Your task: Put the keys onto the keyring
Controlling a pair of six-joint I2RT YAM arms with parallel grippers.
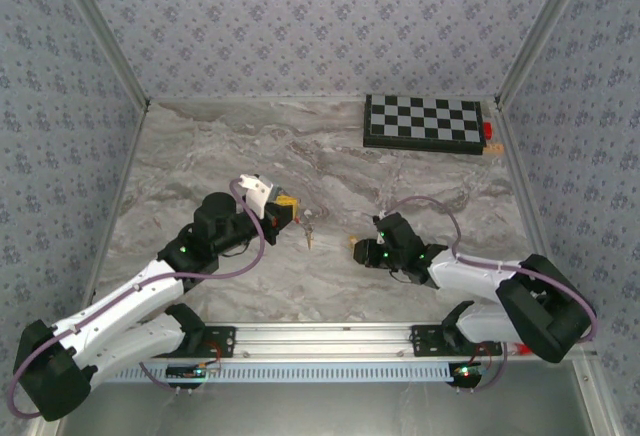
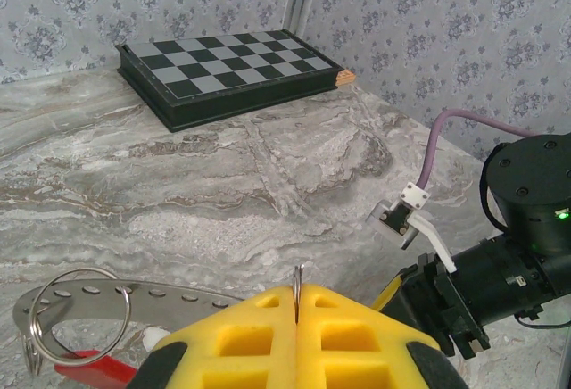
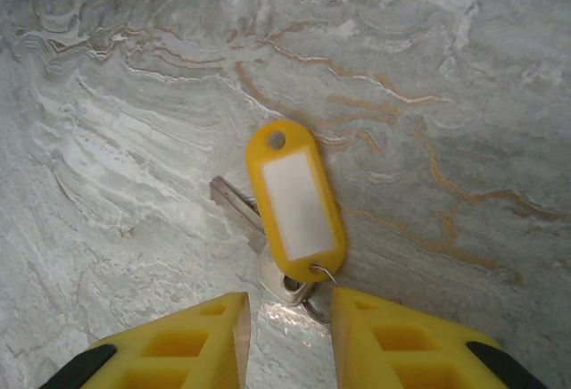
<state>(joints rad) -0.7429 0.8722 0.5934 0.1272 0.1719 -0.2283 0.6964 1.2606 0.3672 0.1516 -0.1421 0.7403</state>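
grey marbled counter (image 1: pixel 200 156). right arm (image 1: pixel 470 276) stretched low toward the centre, jaws apart, straddling the near end of the yellow-tagged grey metal key (image 3: pixel 294 202) lying flat. step looks like picking up this key; next move needs the jaws closing squarely on the tag end. left arm (image 1: pixel 120 306) angled toward the centre, jaws pressed together on a thin grey wire loop (image 2: pixel 297 277). round grey-and-red keyring (image 2: pixel 78 318) sits just left of them, link between the two unclear.

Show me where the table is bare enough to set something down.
Bare table: far left, from the left wall to the chessboard; the near strip between the arm bases. Crowded: the centre, where the left gripper and right gripper face each other, the yellow-tagged key at the right one's tips.
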